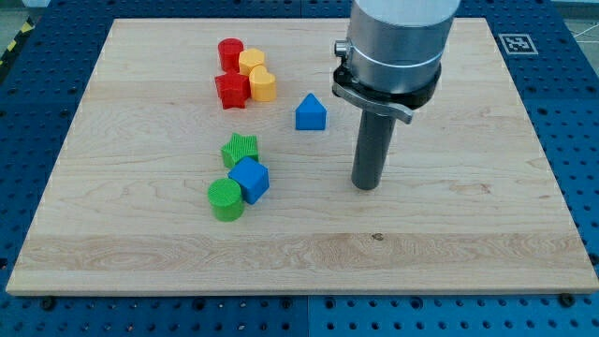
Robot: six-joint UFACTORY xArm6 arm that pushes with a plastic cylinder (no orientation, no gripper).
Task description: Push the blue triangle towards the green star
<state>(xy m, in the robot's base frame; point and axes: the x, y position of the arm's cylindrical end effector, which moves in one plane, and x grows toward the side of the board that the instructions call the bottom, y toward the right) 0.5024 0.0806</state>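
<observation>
The blue triangle [311, 112] lies on the wooden board, above the board's middle. The green star [241, 149] lies lower and to the view's left of it, touching a blue cube [249, 179]. My tip [365, 185] rests on the board to the view's right of and below the blue triangle, a short gap apart from it. The rod rises from the tip to the grey arm body at the view's top.
A green cylinder [225, 199] sits against the blue cube's lower left. A cluster at the view's upper left holds a red cylinder [230, 52], a red star [231, 90], a yellow hexagonal block and a yellow heart-like block [263, 84]. The board [468, 243] lies on a blue perforated table.
</observation>
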